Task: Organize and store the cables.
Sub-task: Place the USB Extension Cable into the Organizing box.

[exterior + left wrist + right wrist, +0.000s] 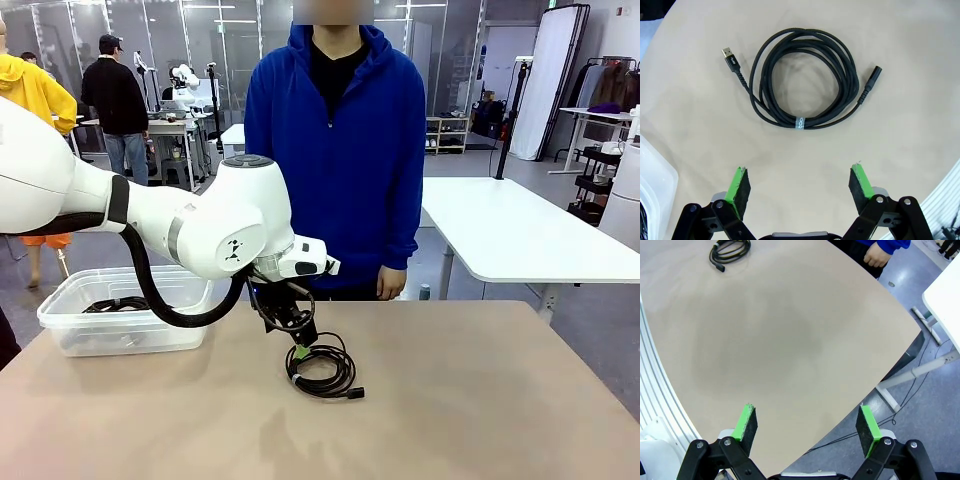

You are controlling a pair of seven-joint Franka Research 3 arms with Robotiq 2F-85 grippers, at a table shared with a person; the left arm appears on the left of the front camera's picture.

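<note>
One of the cables (322, 371) lies coiled on the tan table near its middle, a black cord with a small grey tie and two plug ends. In the left wrist view the same coil (805, 80) rests just beyond my left gripper (800, 187), whose green pads stand wide apart with nothing between them. From the front, the left gripper (297, 345) hangs just above the coil's near left edge. My right gripper (807, 425) is open and empty over the table's edge, with the coil (730, 251) far off at the top. Another black cable (115, 304) lies in the bin.
A clear plastic bin (70, 335) stands at the table's left rear. A person in a blue hoodie (340, 150) stands at the far side, hands hanging down. A white table (520, 230) stands behind on the right.
</note>
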